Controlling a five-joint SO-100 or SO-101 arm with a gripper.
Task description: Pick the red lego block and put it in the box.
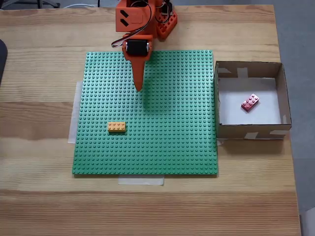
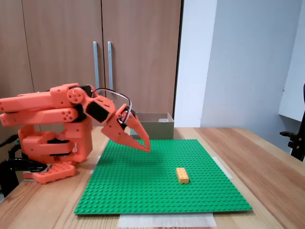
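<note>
Tape is peeking out from under the near edge of the green baseplate [image 2: 162, 181], and that is where we are starting in the side-on fixed view, with the wooden counter [image 1: 39, 196] stretching out underneath it all. Biggest piece on the counter, that baseplate, and right beside its edge in the top-down fixed view the box [image 1: 250, 130] is sitting, cardboard walls up, white floor showing. Next down in size, the orange arm [image 2: 47, 109] is folding low over the far side of the plate, and its gripper [image 1: 139, 87] is pointing down at the studs with the jaws looking pressed together to 1 point, carrying nothing.

Smallest now: the red lego block [image 1: 250, 102] is lying flat inside the box, studs up, long axis running on a diagonal, touching no wall. So the relation that matters is this: the block is sitting well off to the right of the jaws in the top-down view, already within the walls. By my reading the task is looking complete. 1 orange-yellow brick [image 2: 182, 175] is resting alone on the plate, well apart from the jaws.
</note>
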